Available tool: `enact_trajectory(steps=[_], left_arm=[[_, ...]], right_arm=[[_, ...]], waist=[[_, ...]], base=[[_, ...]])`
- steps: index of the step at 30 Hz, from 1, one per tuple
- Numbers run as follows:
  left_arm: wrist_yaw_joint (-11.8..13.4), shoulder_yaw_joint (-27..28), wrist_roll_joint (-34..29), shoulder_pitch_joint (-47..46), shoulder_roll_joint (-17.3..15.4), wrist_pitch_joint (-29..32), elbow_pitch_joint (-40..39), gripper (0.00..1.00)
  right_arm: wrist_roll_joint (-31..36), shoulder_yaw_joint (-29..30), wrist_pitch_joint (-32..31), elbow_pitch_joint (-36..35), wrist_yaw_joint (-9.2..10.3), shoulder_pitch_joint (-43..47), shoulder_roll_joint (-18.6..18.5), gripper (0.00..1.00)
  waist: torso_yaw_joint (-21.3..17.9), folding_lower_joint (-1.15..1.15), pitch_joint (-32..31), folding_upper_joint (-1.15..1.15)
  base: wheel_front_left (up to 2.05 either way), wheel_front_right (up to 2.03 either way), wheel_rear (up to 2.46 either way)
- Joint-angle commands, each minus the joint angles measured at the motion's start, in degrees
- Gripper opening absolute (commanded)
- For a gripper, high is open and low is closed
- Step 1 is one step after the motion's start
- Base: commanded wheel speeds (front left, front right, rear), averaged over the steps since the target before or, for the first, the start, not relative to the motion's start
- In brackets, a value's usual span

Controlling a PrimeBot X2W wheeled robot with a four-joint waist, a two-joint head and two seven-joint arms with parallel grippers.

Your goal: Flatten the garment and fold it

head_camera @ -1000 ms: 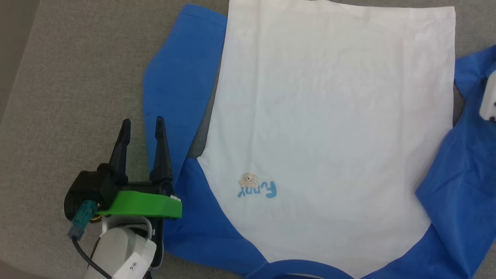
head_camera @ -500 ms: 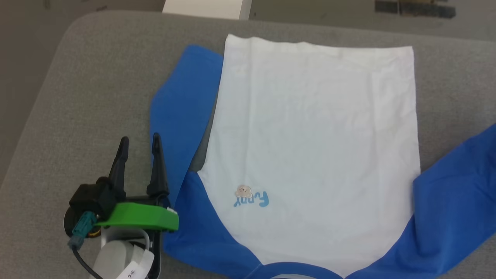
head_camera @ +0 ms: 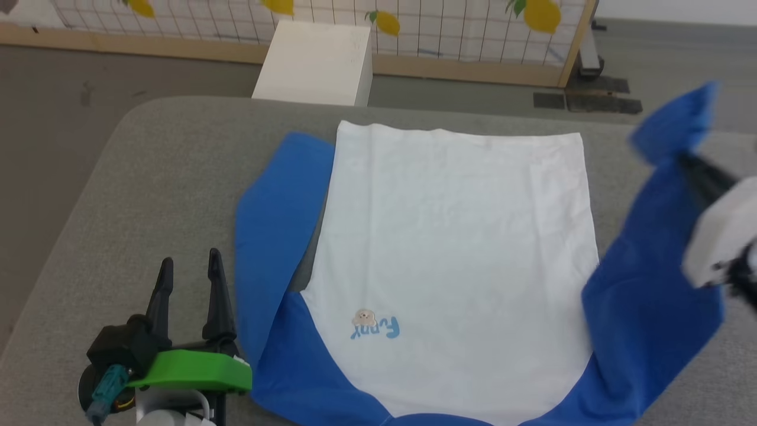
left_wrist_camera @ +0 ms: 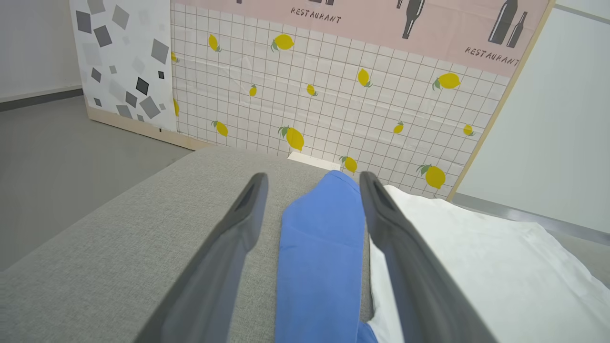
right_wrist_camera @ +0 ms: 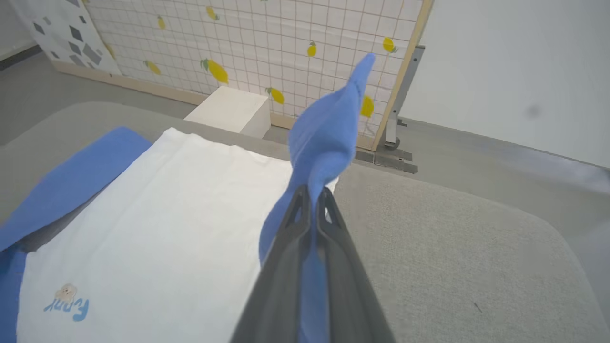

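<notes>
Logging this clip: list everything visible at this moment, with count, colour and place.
garment: one, white body, blue sleeves, spread on the table; one sleeve lifted at the robot's right.
table: one, grey fabric top, under the garment.
box: one, white, beyond the table's far edge.
lemon-print panel: one, white grid with yellow lemons, wood-framed, behind the box.
left pincer: one, dark fingers, open, next to the flat sleeve.
right pincer: one, dark fingers, shut on the raised sleeve.
</notes>
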State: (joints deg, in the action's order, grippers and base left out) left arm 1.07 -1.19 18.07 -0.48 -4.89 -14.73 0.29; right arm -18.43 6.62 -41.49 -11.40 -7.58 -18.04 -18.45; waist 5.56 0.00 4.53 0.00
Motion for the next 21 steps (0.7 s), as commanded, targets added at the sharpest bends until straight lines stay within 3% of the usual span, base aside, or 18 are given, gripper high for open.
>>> enact_trajectory(steps=[1, 6, 10, 15, 21], left_arm=[[0.2, 0.3, 0.0, 1.0, -0.1, -0.3, -0.3, 1.0], [0.2, 0.4, 0.2, 2.1, -0.3, -0.3, -0.5, 1.0], [0.2, 0.0, 0.4, 2.4, -0.4, 0.0, -0.6, 1.0], [0.2, -0.5, 0.6, 2.5, -0.3, 0.1, -0.6, 1.0], [0.2, -1.2, 1.0, 2.2, -0.1, 0.1, -0.1, 1.0]], right_arm=[[-1.0, -3.4, -0.9, -1.1, 0.09, 1.3, 0.9, 0.0], [-2.5, -14.5, -1.3, 0.4, 0.09, 2.9, 4.4, 0.0], [-2.2, -21.9, 1.4, 5.7, 0.09, 3.2, 8.0, 0.0], [-1.1, -27.9, 5.2, 13.2, 0.09, 2.9, 12.1, 0.0], [0.7, -33.8, 10.0, 22.7, 0.09, 1.1, 14.5, 0.0]], waist=[[-0.5, 0.0, -2.0, 0.0], [0.2, 0.0, -2.9, 0.0], [1.5, 0.0, -3.1, 0.0], [3.1, 0.0, -2.5, 0.0], [4.6, 0.0, -1.3, 0.0]], base=[[0.0, 0.0, 0.0], [0.0, 0.0, 0.0], [0.0, 0.0, 0.0], [0.0, 0.0, 0.0], [0.0, 0.0, 0.0]])
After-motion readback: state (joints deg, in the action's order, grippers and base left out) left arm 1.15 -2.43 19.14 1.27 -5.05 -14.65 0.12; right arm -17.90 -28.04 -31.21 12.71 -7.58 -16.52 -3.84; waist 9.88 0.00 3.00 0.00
